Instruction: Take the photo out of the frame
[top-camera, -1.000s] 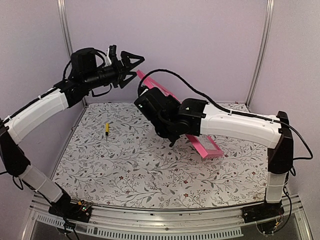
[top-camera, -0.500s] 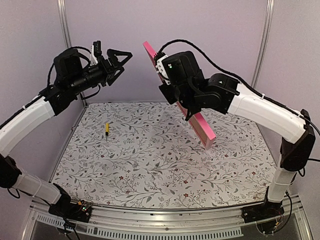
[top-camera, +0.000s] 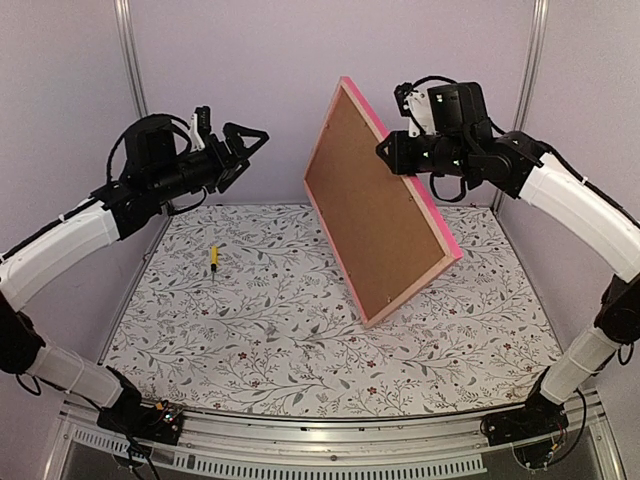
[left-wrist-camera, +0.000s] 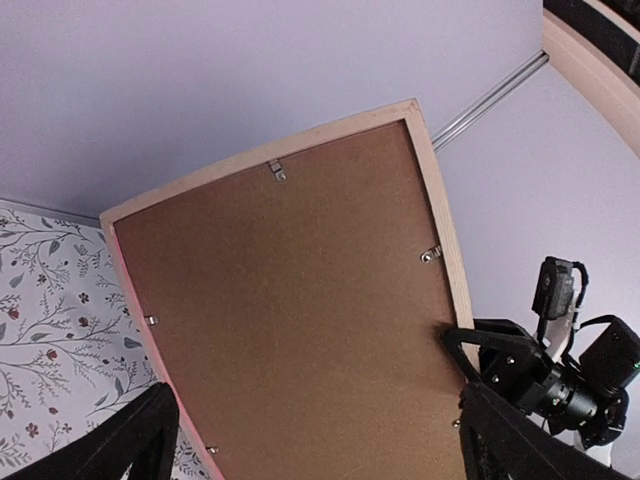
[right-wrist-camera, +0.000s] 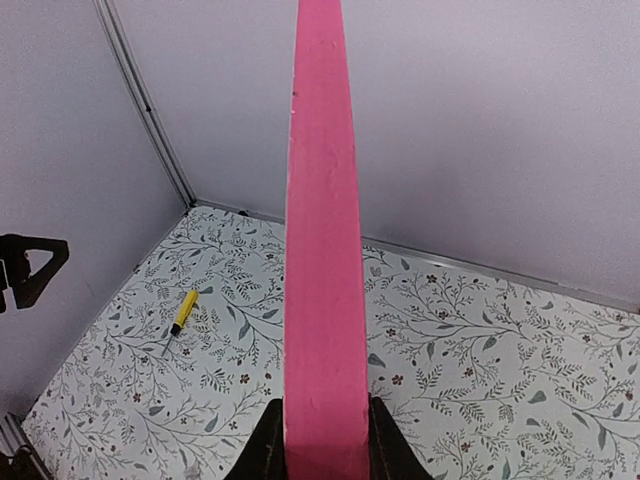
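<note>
Over the table (top-camera: 250, 330), the frame (top-camera: 380, 215) tilts, back leftward.

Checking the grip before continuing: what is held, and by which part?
The right hand clamps the frame by its pink side edge; the left hand is open, empty.

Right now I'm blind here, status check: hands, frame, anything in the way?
Right hand shut on frame, held tilted, brown back facing left hand. Left hand open. Photo unseen. Nothing between.

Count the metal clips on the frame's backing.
4 clips in the left wrist view: top edge, right edge, two on the left edge; others may be hidden.
</note>
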